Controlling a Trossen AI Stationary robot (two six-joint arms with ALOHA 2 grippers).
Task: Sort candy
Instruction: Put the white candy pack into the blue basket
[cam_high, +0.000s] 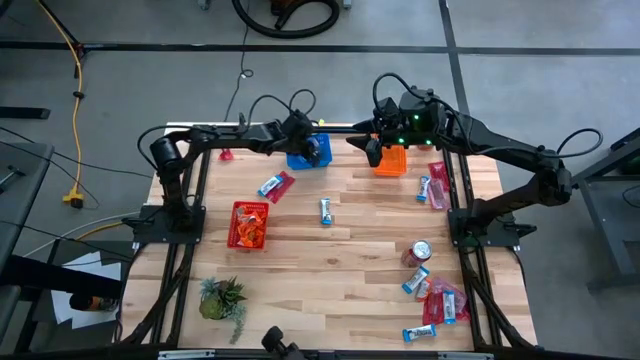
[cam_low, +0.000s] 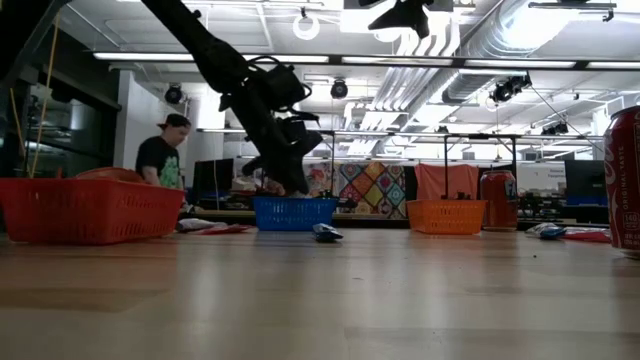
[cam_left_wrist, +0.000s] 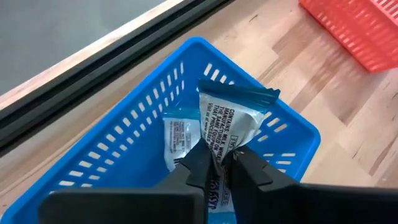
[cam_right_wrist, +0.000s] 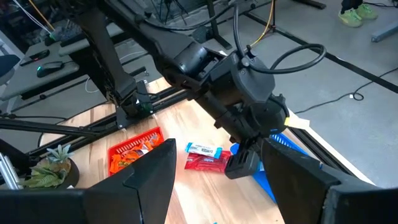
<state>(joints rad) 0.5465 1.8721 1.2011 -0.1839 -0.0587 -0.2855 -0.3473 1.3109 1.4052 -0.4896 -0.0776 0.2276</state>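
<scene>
My left gripper slants down over the blue basket at the table's far middle and is shut on a blue-and-white candy packet. Another blue-and-white candy lies on the basket's floor. My right gripper stands open and empty, high above the orange basket. Loose candy lies on the table in front of the blue basket, at mid-table, at the far right and in a heap at the near right. My left gripper pinches the candy packet between its two fingertips, around the middle of the wrapper. The fingers slant down from the table's left. The packet sticks out past the fingertips, its crimped far end inside the basket's rim.
A red basket with candy stands at the left middle. A red soda can stands at the right, near the candy heap. A small plant sits at the near left. A person stands in the room behind the table.
</scene>
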